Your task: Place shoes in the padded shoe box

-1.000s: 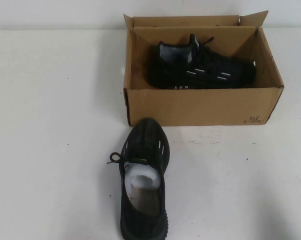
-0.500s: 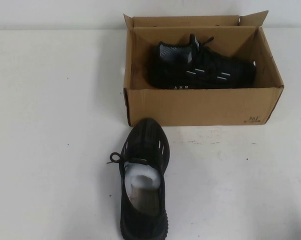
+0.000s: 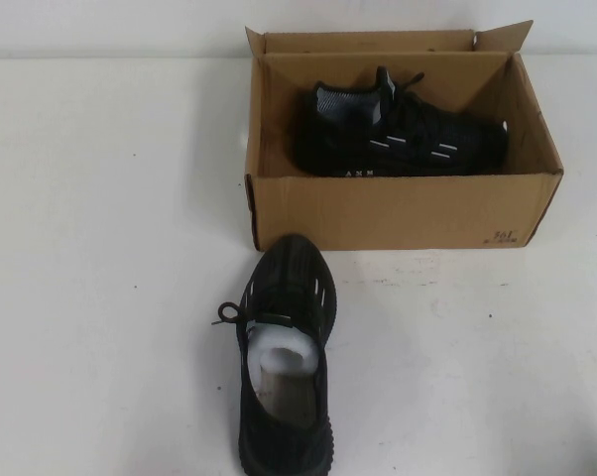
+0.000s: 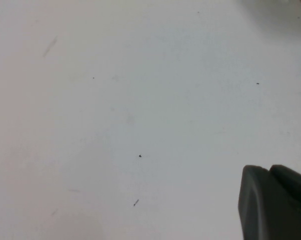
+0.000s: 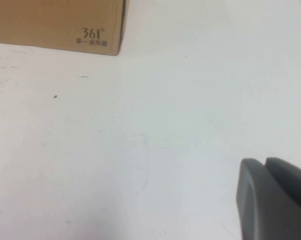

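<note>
One black knit sneaker with white dashes (image 3: 403, 139) lies on its side inside the brown cardboard shoe box (image 3: 398, 210) near the far edge of the white bench (image 3: 100, 248). Its twin black sneaker (image 3: 284, 357) sits at the near edge, toe almost touching the box. The left gripper (image 4: 275, 202) and right gripper (image 5: 273, 200) hang over bare bench; I cannot tell how wide they are.

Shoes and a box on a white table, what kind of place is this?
Probably a robot test bench: a plain white table, a cardboard shoe box, one sneaker inside, one outside. Left gripper and right gripper hover above the tabletop.
</note>
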